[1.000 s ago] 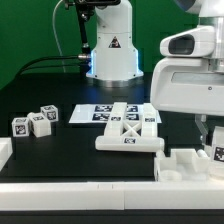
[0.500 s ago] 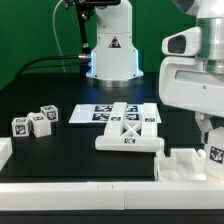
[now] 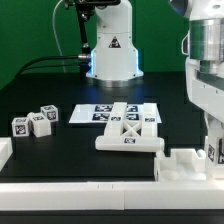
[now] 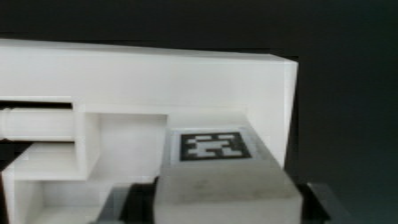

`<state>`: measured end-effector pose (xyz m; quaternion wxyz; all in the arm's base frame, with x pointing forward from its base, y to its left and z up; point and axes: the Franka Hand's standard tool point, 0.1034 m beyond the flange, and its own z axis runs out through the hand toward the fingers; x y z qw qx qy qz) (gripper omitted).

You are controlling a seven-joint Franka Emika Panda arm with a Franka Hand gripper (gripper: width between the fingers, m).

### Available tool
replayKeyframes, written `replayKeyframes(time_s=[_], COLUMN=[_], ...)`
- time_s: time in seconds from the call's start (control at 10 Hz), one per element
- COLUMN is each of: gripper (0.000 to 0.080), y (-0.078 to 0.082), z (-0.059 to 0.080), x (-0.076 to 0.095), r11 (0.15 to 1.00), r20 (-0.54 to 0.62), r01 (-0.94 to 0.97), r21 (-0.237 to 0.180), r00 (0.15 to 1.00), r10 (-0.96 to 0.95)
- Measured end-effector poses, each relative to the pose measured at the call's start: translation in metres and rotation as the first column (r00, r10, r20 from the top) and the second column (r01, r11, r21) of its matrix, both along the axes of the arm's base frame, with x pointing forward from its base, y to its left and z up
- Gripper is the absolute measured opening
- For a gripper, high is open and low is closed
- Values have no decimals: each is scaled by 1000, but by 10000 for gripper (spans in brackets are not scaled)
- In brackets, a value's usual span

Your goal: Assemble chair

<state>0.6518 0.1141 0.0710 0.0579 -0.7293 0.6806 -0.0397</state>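
Observation:
My gripper [image 3: 212,148] is at the exterior view's right, low over the table's front corner. It is shut on a white tagged chair part [image 3: 214,153]. In the wrist view that part [image 4: 214,170] fills the space between my dark fingers [image 4: 135,204], its square tag facing the camera. The X-braced chair panel [image 3: 128,136] lies flat mid-table. Three small tagged chair blocks [image 3: 38,122] stand at the exterior view's left. The held part is partly cut off by the exterior view's right edge.
The marker board [image 3: 92,113] lies behind the panel. A plain white notched edge block [image 3: 185,165] sits right beside my gripper and shows large in the wrist view [image 4: 160,75]. Another white edge block [image 3: 5,152] is at front left. The robot base [image 3: 110,50] stands at the back.
The hand has turned in place, so less of it shows. The held tagged part has stayed low by the notched block, shifting only slightly.

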Motion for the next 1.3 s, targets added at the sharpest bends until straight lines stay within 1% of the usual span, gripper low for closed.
replayKeyframes(time_s=[0.1, 0.2, 0.3, 0.4, 0.5, 0.8, 0.9, 1.0, 1.1, 1.3], gripper=[434, 563, 631, 631, 644, 649, 649, 649, 649, 649], y=[-1, -2, 0, 7, 12, 8, 8, 3, -2, -2], z=[-1, -2, -2, -1, 0, -1, -1, 2, 2, 1], x=[-2, -4, -3, -5, -5, -5, -4, 0, 4, 3], r11=[992, 964, 911, 862, 844, 711, 590, 402, 215, 250], r20=[-9, -21, -16, -24, -25, -42, -67, -93, -116, -112], r01=[-122, -262, -407, -501, -529, -694, -797, -904, -964, -956], r21=[-21, -35, -60, -78, -85, -108, -131, -146, -154, -152], r00=[992, 965, 913, 865, 848, 718, 601, 417, 233, 268], r10=[122, 261, 407, 501, 529, 695, 797, 904, 965, 957])
